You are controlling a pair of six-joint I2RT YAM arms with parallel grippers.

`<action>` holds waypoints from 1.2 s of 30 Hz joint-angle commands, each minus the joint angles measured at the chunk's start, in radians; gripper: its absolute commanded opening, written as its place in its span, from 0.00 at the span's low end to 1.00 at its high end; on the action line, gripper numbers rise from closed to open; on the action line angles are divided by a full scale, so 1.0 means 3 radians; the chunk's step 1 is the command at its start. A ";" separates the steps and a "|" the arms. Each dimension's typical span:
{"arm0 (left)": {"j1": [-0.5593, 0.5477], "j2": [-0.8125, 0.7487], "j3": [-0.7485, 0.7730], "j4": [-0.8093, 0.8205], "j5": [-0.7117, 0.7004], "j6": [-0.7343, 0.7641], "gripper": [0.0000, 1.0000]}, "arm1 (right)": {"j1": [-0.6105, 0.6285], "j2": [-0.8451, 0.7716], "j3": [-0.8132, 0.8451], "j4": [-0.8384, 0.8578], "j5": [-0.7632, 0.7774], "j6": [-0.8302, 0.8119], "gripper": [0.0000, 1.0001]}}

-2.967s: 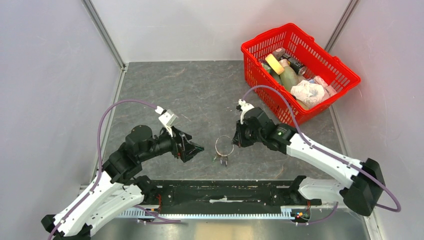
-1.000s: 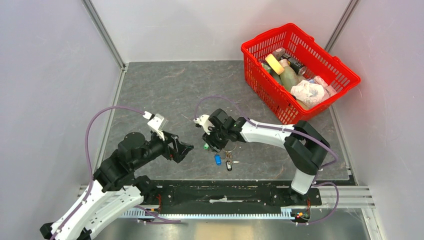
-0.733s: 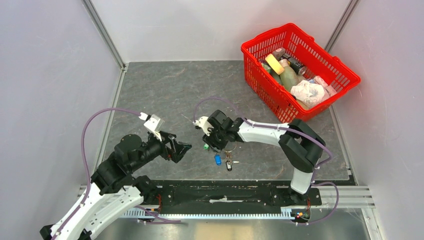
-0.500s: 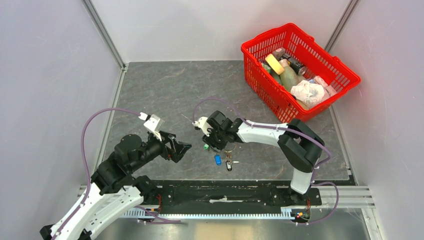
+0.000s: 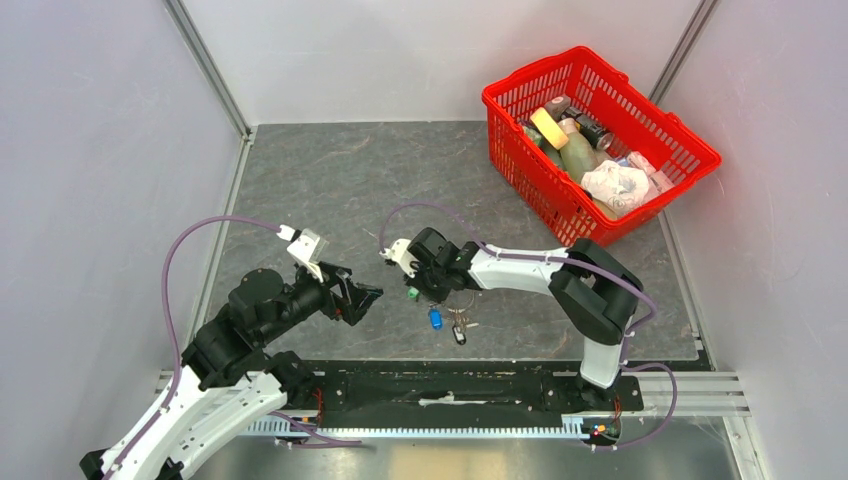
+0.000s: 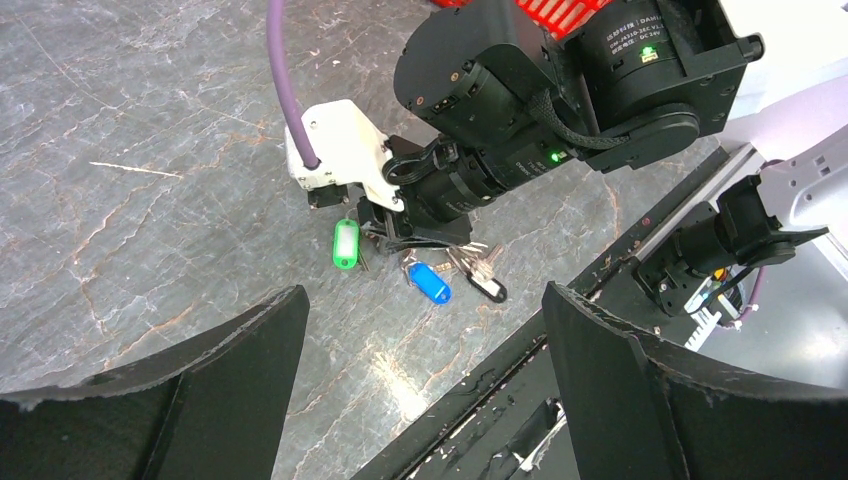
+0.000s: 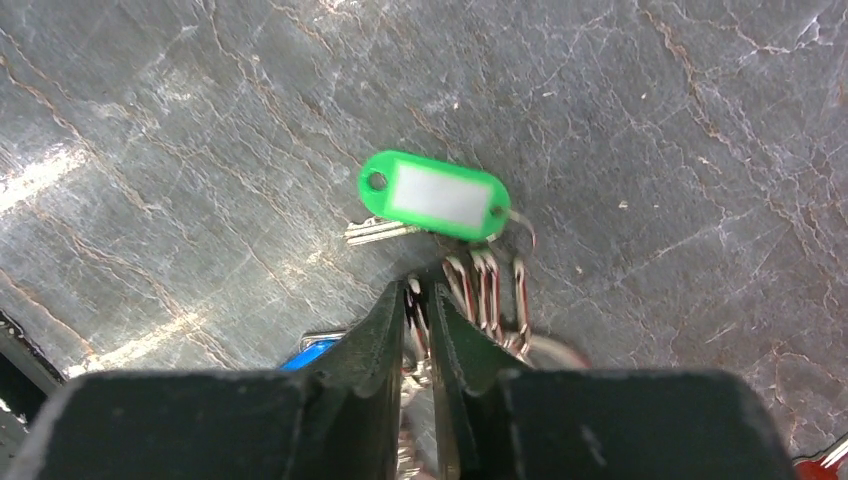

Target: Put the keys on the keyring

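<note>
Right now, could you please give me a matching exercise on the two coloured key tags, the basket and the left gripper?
1 green key tag
2 blue key tag
3 red basket
4 left gripper

A far right corner of the table
B jaws wide open, holding nothing
C just ahead of the right gripper
D between the green tag and the dark key

Pairs: 1-C, 2-D, 3-A, 4-B
</note>
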 commanded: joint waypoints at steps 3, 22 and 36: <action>0.0011 -0.0041 0.0100 0.0024 0.0015 0.0024 0.93 | 0.0019 -0.0135 -0.0081 0.0066 0.0186 0.0061 0.12; 0.0011 0.0078 0.0257 0.0144 0.0117 -0.0113 0.93 | 0.0028 -0.1834 -0.0812 0.0860 0.0319 0.0464 0.00; 0.0011 0.0252 0.0142 0.0674 0.0493 -0.0347 0.93 | 0.0024 -0.2790 -0.0737 0.0757 -0.0337 0.0920 0.00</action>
